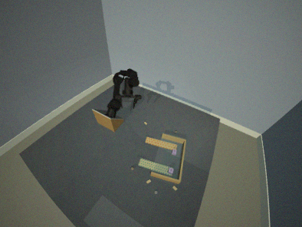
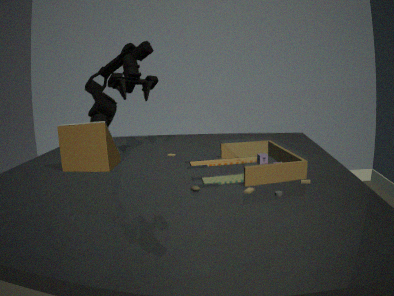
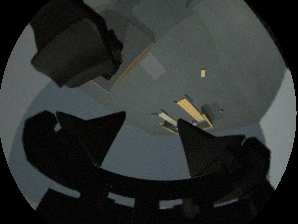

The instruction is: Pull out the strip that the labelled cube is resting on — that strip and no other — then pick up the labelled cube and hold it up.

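My gripper [image 1: 135,102] [image 2: 134,92] [image 3: 152,117] is open and empty, raised high near the arm's base and far from the strips. An orange strip [image 1: 161,143] [image 2: 222,162] [image 3: 188,108] and a green strip [image 1: 152,165] [image 2: 222,179] [image 3: 166,119] lie side by side, each with one end inside a three-sided orange-walled pen [image 1: 182,155] [image 2: 275,172]. A small purple cube [image 1: 174,152] [image 2: 262,158] rests beside the orange strip's inner end. A second purple cube [image 1: 171,169] rests on the green strip's inner end and is hidden behind the wall in the exterior view. I cannot read which cube is labelled.
The arm stands behind an orange wedge-shaped block [image 1: 109,120] [image 2: 87,147]. Several small tan bits lie scattered around the pen, such as one bit [image 1: 149,181] [image 2: 248,190] in front of it and another bit [image 1: 146,123] [image 2: 171,154] toward the arm.
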Tool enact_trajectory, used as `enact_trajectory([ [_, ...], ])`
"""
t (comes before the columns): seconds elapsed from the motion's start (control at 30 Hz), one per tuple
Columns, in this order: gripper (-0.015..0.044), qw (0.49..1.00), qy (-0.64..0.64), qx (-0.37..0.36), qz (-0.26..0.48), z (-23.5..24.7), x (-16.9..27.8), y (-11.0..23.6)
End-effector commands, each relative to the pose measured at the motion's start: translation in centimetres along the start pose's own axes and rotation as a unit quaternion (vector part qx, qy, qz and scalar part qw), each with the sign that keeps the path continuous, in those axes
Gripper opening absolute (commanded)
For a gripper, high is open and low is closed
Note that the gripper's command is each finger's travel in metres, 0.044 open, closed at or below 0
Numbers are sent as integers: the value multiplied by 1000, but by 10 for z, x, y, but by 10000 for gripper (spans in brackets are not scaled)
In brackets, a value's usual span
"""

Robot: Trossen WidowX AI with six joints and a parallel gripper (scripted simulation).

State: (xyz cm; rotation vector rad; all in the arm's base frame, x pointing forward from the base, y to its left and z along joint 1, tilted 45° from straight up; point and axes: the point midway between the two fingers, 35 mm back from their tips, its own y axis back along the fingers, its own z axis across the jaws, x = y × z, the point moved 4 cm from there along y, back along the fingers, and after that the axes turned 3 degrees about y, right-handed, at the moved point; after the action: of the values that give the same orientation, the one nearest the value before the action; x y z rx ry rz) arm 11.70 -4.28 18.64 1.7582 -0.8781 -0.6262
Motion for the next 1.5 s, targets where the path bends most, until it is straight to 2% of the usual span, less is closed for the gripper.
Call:
enact_trajectory([
  [0.0, 400, 1000, -7, 2, 1, 0, 2, -1],
  [0.13, 400, 987, -156, 45, 18, -9, 31, -19],
  [0.27, 400, 939, -328, 101, 20, -18, 63, -40],
  [0.57, 400, 746, -631, 207, -47, -30, 113, -82],
  [1.0, 400, 538, -786, 259, -158, -34, 139, -115],
  [1.47, 400, 288, -882, 233, -290, -34, 145, -137],
])
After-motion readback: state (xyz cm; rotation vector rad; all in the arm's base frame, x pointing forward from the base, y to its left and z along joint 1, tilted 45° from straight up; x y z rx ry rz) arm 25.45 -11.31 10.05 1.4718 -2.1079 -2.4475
